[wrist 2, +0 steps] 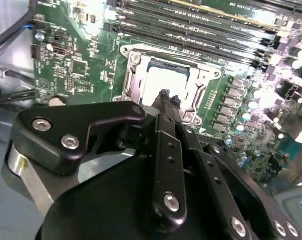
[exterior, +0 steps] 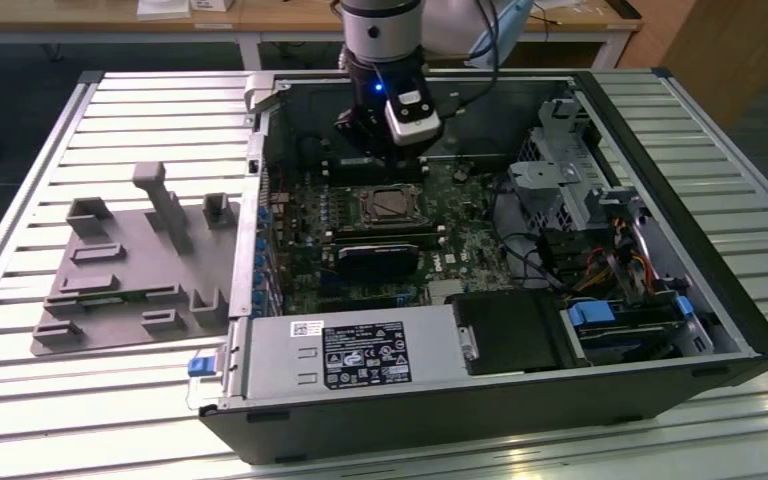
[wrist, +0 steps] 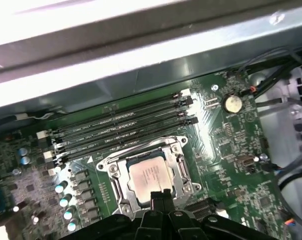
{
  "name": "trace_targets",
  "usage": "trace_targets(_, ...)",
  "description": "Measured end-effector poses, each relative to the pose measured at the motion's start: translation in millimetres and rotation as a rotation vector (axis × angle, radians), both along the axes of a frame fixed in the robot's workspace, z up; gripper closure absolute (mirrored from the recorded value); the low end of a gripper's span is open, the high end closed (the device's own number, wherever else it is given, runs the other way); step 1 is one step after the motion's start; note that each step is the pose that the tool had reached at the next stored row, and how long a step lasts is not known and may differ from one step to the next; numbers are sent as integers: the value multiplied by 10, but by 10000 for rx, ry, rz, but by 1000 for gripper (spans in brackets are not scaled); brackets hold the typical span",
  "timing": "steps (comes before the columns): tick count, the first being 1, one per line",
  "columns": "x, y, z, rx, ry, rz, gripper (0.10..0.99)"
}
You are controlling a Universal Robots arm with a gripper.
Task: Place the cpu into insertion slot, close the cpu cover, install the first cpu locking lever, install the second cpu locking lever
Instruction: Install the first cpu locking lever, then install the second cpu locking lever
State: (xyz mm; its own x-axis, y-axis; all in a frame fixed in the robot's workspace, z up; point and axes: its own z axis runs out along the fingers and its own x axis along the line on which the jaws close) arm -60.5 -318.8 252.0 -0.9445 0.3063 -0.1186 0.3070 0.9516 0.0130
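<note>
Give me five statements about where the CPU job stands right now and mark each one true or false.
1. The cpu sits in the insertion slot. True.
2. The cpu cover lies down around the chip. True.
3. The gripper holds the chip in the air. False: its closed tips sit at the socket's edge, and the chip lies in the socket.
4. The memory slots lie beside the socket. True.
5. The computer case stands upright with its side panel on. False: it lies open on the table.

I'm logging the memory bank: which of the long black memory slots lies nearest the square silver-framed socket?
The long black memory slot right against the square silver-framed socket in the first wrist view; the other slots lie beyond it, toward the case wall.
</note>
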Motion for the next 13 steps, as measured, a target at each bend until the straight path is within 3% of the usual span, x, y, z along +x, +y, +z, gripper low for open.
trace_targets(13, 0, 0, 27, 0, 0, 0, 984)
